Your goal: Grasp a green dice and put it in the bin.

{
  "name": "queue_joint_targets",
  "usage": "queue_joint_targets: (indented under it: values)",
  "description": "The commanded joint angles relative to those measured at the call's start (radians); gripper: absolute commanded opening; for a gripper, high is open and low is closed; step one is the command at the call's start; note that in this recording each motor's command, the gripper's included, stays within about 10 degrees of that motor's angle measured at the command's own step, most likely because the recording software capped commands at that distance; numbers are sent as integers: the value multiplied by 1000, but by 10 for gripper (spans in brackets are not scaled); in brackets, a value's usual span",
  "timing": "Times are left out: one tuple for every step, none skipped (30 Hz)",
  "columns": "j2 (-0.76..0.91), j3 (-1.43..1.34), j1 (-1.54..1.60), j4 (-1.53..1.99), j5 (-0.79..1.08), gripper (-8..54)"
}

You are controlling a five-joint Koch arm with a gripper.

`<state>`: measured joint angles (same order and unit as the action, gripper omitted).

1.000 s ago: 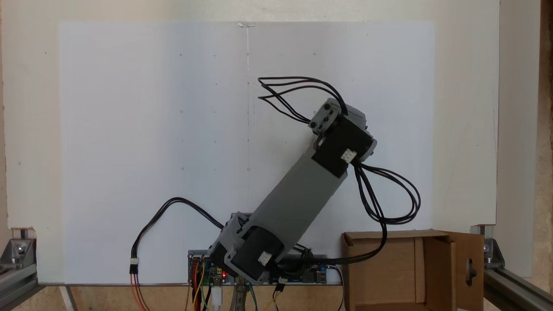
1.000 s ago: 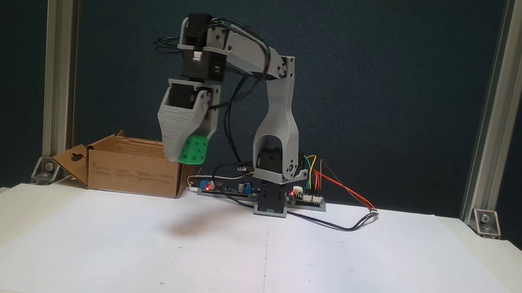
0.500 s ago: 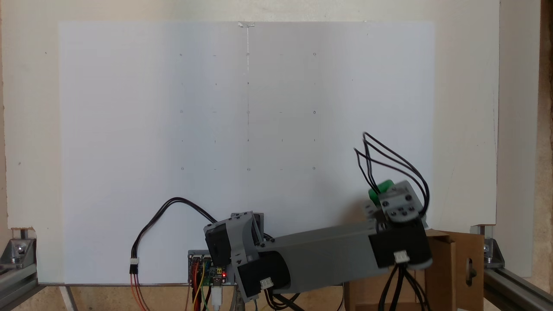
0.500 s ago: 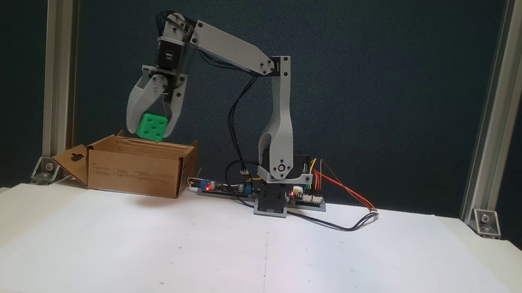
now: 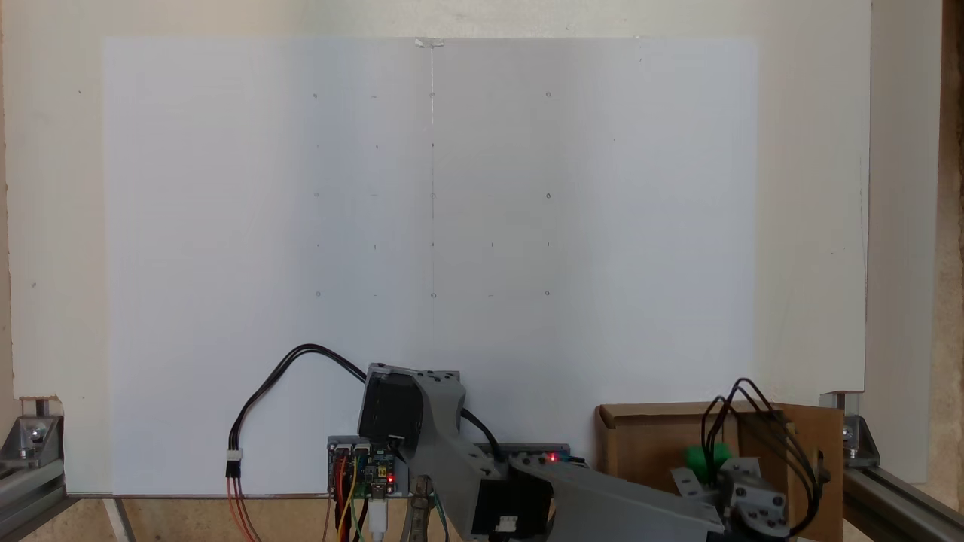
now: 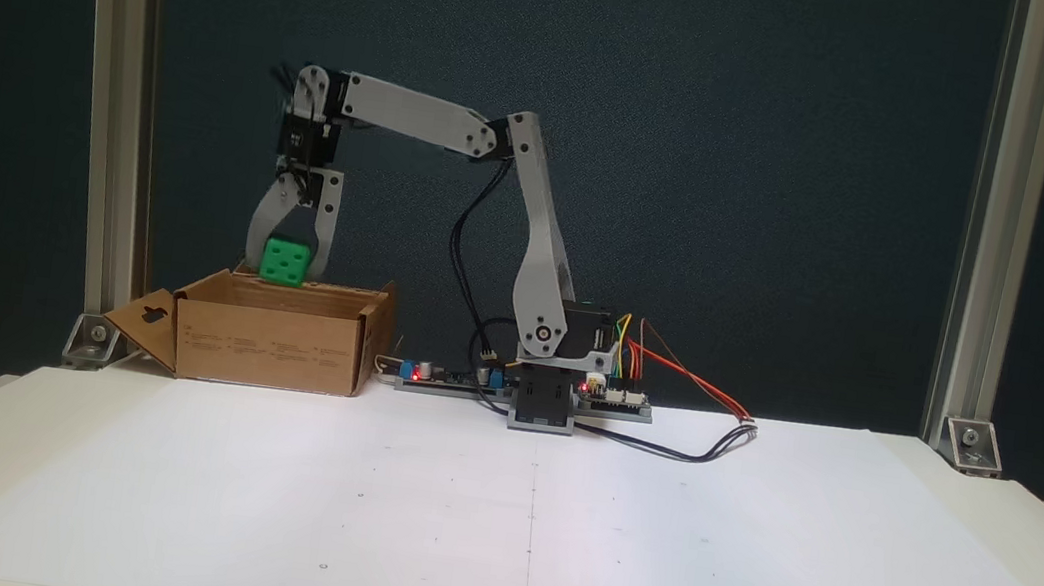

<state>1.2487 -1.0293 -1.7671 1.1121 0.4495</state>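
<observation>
Only one fixed view shows jaws clamping the green dice (image 6: 286,261) above the bin (image 6: 274,341).

Even, bright light; sharp focus, faint shadows.

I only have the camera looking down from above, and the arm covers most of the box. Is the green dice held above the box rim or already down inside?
Observer: In a fixed view the green dice hangs at the rim of the cardboard box, not down inside.
Operator: Is the gripper closed on it?
Observer: Yes, the gripper has a finger on each side of the dice.
Operator: Which side has the handle-hole flap?
Observer: It folds out to the left in that view.
</observation>
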Motion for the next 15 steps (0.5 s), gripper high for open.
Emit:
queue_joint_targets:
  values:
    - [-2,58,-25,-11,87,138]
    - [-21,58,-32,-12,97,138]
    - [-26,58,-35,-12,100,138]
    - [-35,58,-35,-12,100,138]
    - [-38,58,-35,-12,103,139]
    - [-38,58,-37,-14,106,139]
    - [-38,58,-38,-23,106,142]
    - [-38,58,-41,-31,106,165]
    - [-40,57,-46,-37,106,250]
    - [-41,57,-55,-40,104,322]
    - [-43,57,-57,-49,104,343]
    - [-46,57,-57,-52,104,383]
    - [-52,57,-58,-55,104,417]
    - [-63,57,-58,-58,104,417]
    - [-69,57,-60,-60,103,417]
